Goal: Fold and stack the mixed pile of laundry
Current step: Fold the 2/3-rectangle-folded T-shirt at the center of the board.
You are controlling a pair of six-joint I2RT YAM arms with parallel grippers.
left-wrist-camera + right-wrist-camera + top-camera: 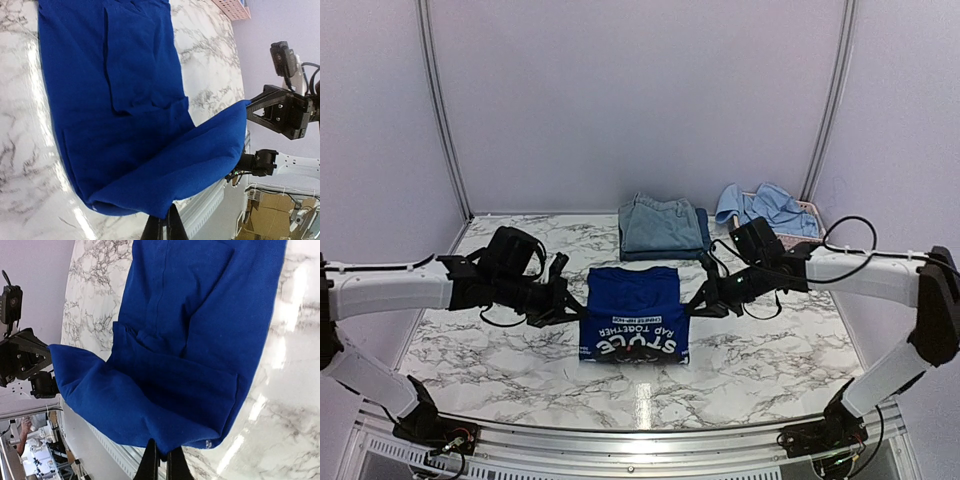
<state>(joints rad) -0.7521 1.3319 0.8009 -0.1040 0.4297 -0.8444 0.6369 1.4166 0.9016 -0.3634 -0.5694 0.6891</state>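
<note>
A royal-blue T-shirt (635, 315) with white lettering lies in the middle of the marble table (490, 350). My left gripper (574, 309) is shut on its left edge and my right gripper (697, 304) is shut on its right edge. In the left wrist view the dark fingers (167, 222) pinch a corner of a raised flap of the T-shirt (135, 100). In the right wrist view the right gripper (162, 457) pinches the flap's other corner, and the T-shirt (190, 335) sags between the two. Folded faded denim (658, 225) sits behind.
A pink lattice basket (810, 209) stands at the back right with a light-blue shirt (772, 207) draped in it. A navy piece (703, 228) lies under the denim's right side. White walls close the table behind and at both sides.
</note>
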